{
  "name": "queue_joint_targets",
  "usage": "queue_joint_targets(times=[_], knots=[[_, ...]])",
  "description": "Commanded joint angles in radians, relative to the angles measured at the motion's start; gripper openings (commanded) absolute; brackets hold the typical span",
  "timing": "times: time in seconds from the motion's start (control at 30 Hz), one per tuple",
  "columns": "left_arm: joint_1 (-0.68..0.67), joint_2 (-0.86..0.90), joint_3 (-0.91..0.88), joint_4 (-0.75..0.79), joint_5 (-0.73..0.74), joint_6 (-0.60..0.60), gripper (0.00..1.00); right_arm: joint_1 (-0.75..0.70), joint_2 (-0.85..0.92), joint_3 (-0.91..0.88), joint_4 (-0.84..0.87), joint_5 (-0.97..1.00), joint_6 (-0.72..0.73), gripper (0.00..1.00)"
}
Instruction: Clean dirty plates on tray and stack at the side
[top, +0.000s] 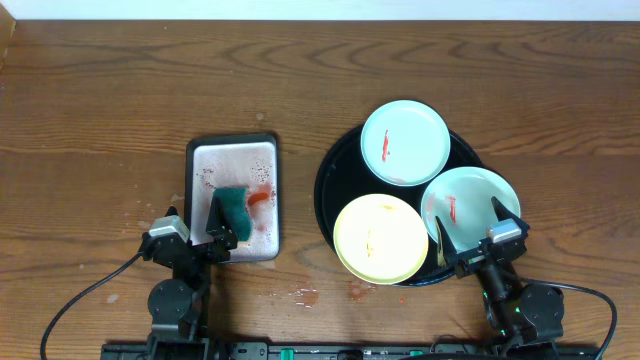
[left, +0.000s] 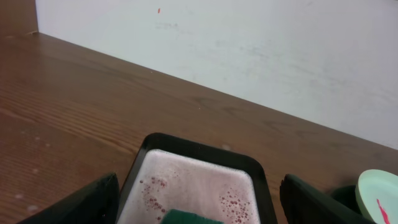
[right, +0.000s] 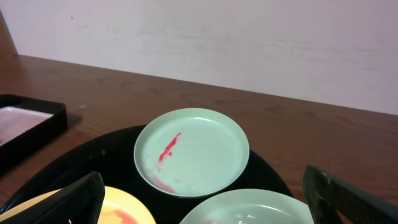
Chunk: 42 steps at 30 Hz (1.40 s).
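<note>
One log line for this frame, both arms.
left gripper: open, at green sponge in small tray | right gripper: open, over smeared mint plate | plates: three on black tray, none stacked

Wood-grain table (top: 100, 100), round black tray (top: 338, 172), small rectangular tray (top: 232, 160)

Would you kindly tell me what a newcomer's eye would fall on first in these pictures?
The round black tray on the right stands out, carrying the far mint plate and near mint plate, both streaked with red sauce, and the yellow plate. To the left, a green sponge lies in a small rectangular tray with a pale, red-stained bottom.
</note>
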<state>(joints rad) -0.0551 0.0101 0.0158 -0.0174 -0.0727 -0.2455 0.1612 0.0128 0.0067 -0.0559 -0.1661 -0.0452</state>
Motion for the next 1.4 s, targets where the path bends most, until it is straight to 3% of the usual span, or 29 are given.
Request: queue_joint_targets(times=[0.0, 1.27, 1.37], knots=[[0.003, -0.005, -0.012, -0.049, -0.010, 0.013, 0.83, 0.003, -0.001, -0.001, -0.004, 0.002, -0.001, 0.99], [0.003, -0.005, -0.012, -0.048, -0.009, 0.012, 0.83, 0.003, -0.001, -0.001, -0.004, 0.002, -0.001, 0.99], [0.003, -0.005, -0.012, -0.046, 0.072, 0.005, 0.83, 0.003, -0.001, -0.001, 0.027, 0.001, -0.001, 0.99]])
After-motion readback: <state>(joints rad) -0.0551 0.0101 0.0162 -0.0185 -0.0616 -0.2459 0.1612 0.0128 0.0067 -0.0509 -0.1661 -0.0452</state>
